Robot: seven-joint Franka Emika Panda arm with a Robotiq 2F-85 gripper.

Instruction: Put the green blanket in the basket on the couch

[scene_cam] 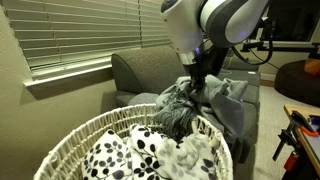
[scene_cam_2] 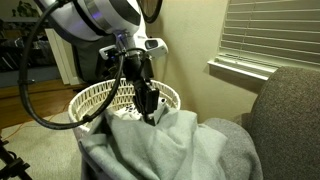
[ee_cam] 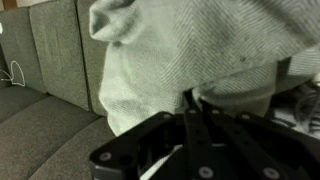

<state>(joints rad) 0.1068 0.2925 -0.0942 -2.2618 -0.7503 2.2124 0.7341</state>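
Observation:
The green blanket (scene_cam: 185,100) hangs in a bunch from my gripper (scene_cam: 194,82), which is shut on its top fold. It trails over the far rim of the white wicker basket (scene_cam: 75,135) and back onto the grey couch (scene_cam: 140,70). In an exterior view the blanket (scene_cam_2: 170,145) spreads wide in the foreground, with the gripper (scene_cam_2: 147,100) above it and the basket (scene_cam_2: 95,100) behind. In the wrist view the blanket (ee_cam: 190,45) fills the upper frame above the closed fingers (ee_cam: 190,100), with the couch cushions (ee_cam: 45,90) to the left.
A white cloth with black spots (scene_cam: 135,155) lies inside the basket. Window blinds (scene_cam: 70,35) hang behind the couch. A dark round object (scene_cam: 300,75) and a desk edge (scene_cam: 305,125) stand off to the side.

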